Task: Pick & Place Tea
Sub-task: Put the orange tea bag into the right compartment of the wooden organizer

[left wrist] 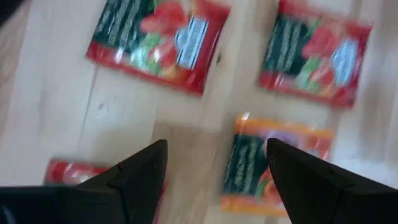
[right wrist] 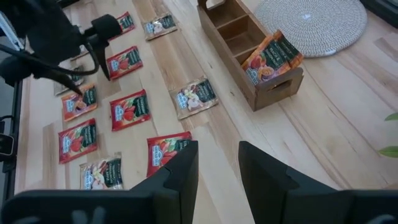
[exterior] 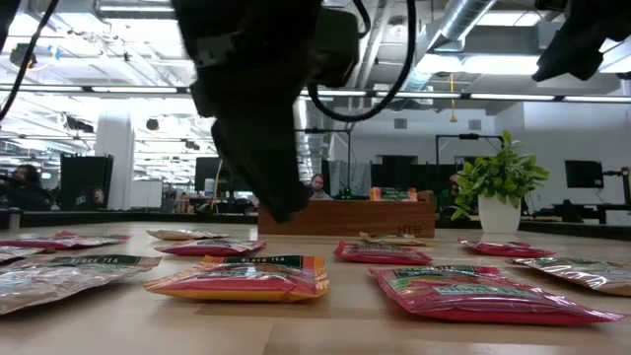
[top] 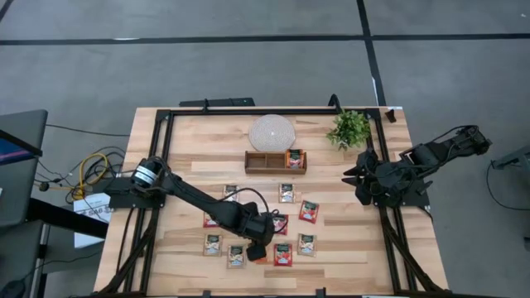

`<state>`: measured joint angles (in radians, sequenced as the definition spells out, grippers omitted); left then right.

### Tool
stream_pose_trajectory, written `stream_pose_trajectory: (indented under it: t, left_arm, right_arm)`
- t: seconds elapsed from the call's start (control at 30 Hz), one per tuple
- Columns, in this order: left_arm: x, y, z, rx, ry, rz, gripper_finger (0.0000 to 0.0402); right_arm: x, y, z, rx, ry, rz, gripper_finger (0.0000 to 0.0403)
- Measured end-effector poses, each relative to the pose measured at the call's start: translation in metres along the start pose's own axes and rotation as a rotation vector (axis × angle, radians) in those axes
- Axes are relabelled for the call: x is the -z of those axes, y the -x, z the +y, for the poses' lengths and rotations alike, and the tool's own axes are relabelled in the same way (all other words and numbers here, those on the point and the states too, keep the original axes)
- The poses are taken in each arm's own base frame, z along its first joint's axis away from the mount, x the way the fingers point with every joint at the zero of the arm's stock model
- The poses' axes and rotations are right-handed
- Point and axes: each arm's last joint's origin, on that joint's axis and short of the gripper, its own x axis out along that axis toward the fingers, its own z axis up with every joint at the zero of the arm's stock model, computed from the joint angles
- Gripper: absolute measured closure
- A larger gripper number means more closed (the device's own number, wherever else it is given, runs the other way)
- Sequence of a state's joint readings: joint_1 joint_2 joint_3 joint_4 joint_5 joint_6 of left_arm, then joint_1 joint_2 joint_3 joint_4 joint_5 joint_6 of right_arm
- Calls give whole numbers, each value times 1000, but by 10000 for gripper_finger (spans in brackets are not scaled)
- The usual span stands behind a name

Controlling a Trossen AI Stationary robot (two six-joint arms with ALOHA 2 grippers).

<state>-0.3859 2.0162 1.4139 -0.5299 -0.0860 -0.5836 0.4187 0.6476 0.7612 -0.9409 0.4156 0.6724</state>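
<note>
Several tea sachets lie flat on the wooden table, some of them red (top: 309, 211), some pale (top: 286, 193), and one orange (left wrist: 273, 165). My left gripper (left wrist: 214, 162) hangs open just above the table in the near middle (top: 258, 247). It points steeply down, one finger beside the orange sachet (exterior: 242, 279) and bare wood between the fingers. My right gripper (right wrist: 217, 162) waits open and high at the table's right edge (top: 364, 178), with nothing between its fingers. Another orange sachet (right wrist: 270, 59) stands tilted in the end compartment of the wooden tray (top: 265, 162).
A round woven mat (top: 272, 131) and a small potted plant (top: 349, 128) sit behind the tray at the far side. A black frame (top: 166, 124) runs round the table. Bare wood lies between the tray and the rows of sachets.
</note>
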Motion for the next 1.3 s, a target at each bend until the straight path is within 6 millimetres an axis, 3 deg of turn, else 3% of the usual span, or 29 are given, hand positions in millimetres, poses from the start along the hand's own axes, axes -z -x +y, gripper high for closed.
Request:
stream_pose_trajectory:
  t: [0.43,0.63,1.3]
  left_arm:
    - [1,-31,-6,-60,-156,69,133]
    - [2,-28,-7,-120,-181,73,137]
    - [1,-28,-5,-184,-184,34,290]
  right_arm:
    - [0,0,0,0,0,-1,295]
    - [0,0,0,0,0,-1,295]
    - [0,0,0,1,-1,-1,295]
